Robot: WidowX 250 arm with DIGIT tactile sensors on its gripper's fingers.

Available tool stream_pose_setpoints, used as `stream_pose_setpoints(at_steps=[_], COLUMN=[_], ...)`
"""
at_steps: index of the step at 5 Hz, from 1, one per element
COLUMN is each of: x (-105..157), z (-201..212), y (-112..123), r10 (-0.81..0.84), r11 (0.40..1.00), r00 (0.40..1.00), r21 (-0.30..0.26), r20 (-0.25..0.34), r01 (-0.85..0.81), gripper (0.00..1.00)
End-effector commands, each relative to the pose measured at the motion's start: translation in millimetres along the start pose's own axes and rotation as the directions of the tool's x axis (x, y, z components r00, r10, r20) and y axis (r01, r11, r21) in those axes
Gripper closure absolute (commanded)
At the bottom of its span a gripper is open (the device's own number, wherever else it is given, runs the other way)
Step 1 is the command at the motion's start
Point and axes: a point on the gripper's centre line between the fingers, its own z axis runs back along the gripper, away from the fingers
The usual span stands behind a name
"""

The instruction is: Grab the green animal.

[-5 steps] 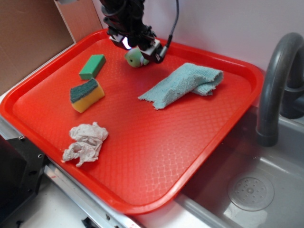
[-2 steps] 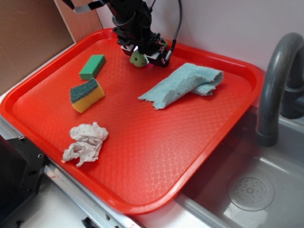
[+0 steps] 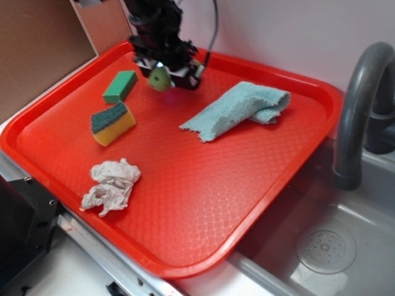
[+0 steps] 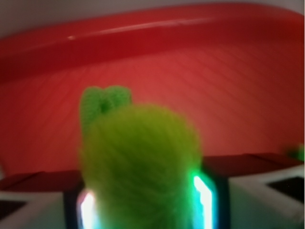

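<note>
At the tray's [image 3: 290,86] ten o'clock lies a green block [image 3: 120,86], a sponge [image 3: 113,123] below it. Just right, near twelve o'clock, the gripper [image 3: 162,73] pinches the turtle [image 3: 160,78], its fuzzy shell [image 4: 140,167] between the fingers. The grab looks made; the next move calls for a firm, steady hold. A cloth [image 3: 241,109] lies at two o'clock.

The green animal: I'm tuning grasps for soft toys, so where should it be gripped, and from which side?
Judging by both views, across the rounded fuzzy shell of the green animal, coming from above. The shell is its widest, softest part and fills the gripper; the head and legs are small nubs.
</note>
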Motion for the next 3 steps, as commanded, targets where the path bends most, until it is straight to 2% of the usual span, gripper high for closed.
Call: stream_pose_setpoints(at_steps=[1,2,3], x=[-31,-51,-72], z=[115,144,168], y=[-19,-20,-19], r10=[0.007,-0.009,-0.005], r11=[0.996,0.997,0.995], r00=[0.999,0.999,0.997], r21=[-0.087,-0.076,-0.101], r20=[0.044,0.045,0.083], r01=[-0.003,0.012,0.014], gripper=[1.0,1.0,1.0])
